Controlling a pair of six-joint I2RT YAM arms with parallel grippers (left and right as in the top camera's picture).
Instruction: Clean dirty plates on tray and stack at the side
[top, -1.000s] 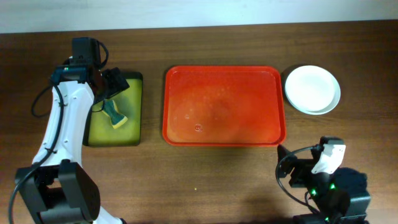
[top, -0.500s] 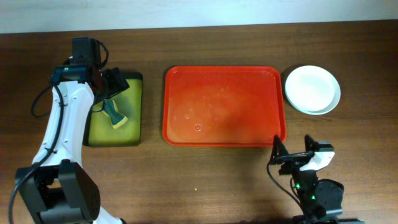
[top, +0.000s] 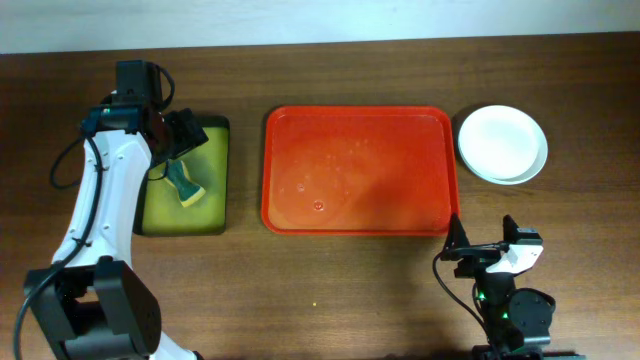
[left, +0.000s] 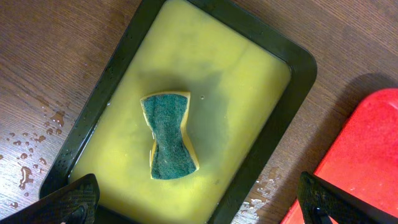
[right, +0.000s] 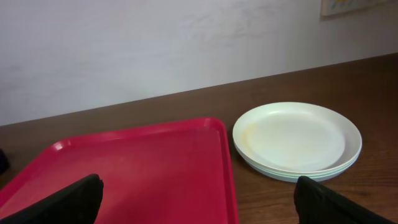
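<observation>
The plates (top: 502, 143) sit in one stack on the table right of the red tray (top: 360, 170), white one on top. The stack also shows in the right wrist view (right: 297, 139), beside the tray (right: 137, 174). The tray holds no plates, only small wet spots. My left gripper (top: 180, 135) is open above the yellow-green tray (top: 185, 180), where a sponge (left: 169, 135) lies; its fingertips (left: 199, 202) are wide apart and empty. My right gripper (top: 485, 245) is open and empty near the table's front edge, in front of the red tray's right corner; its fingers (right: 199, 199) are spread.
The dark-rimmed yellow-green tray (left: 180, 93) holds yellowish liquid, with water drops on the wood (left: 37, 155) left of it. A pale wall (right: 155, 43) stands behind the table.
My right arm has moved a little lower and turned its gripper nearly level. The left arm, sponge, red tray and plates have not moved.
</observation>
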